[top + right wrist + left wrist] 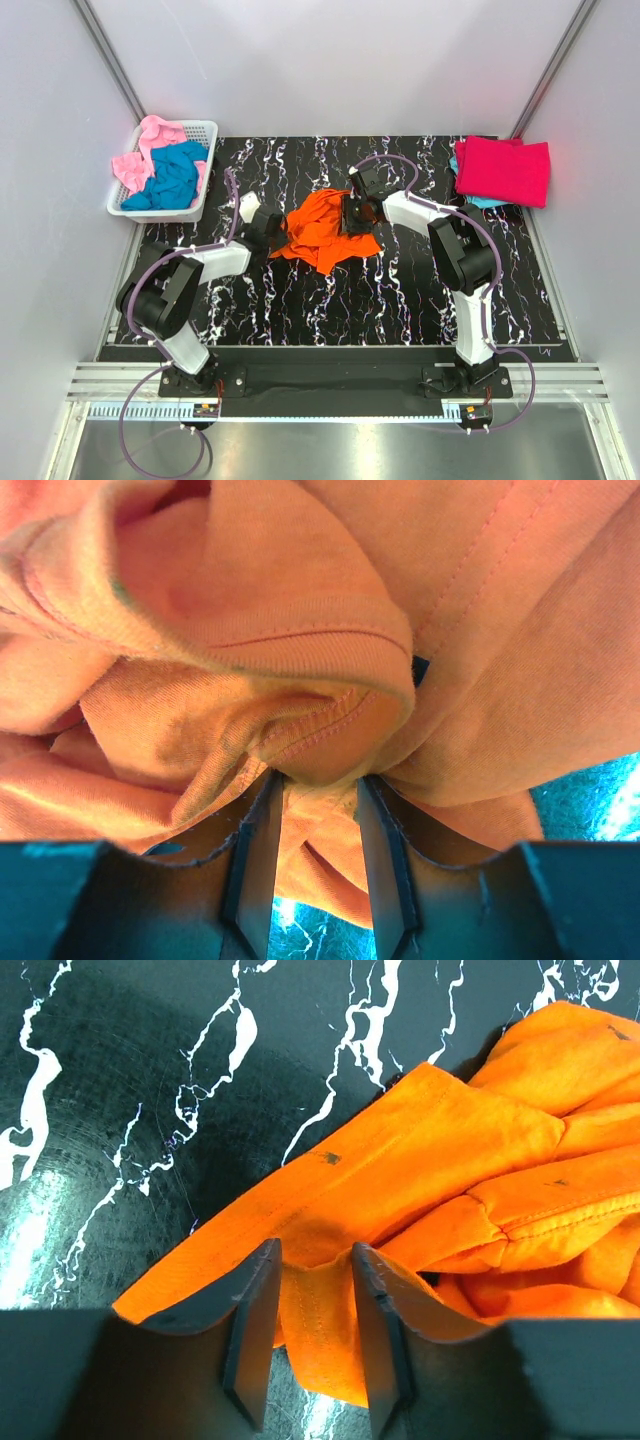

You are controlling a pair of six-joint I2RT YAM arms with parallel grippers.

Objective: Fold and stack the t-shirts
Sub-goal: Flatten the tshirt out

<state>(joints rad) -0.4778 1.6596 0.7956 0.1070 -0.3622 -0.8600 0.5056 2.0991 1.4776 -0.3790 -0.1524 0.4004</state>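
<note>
A crumpled orange t-shirt point(320, 232) lies mid-table. My left gripper point(272, 232) is at its left edge; in the left wrist view a fold of the orange hem point(430, 1150) fills the gap between the jaws of the left gripper point(315, 1255), which is still part open. My right gripper point(350, 215) is at the shirt's far right side, and the right wrist view shows bunched orange cloth point(300, 610) between the open jaws of the right gripper point(318, 780). A folded crimson-pink t-shirt point(503, 170) lies at the back right, on top of a teal one point(490, 203).
A white lattice basket point(120, 208) at the back left holds a light pink t-shirt point(140, 165) and a teal blue t-shirt point(175, 175). The black marbled tabletop point(400, 300) has grey walls on three sides.
</note>
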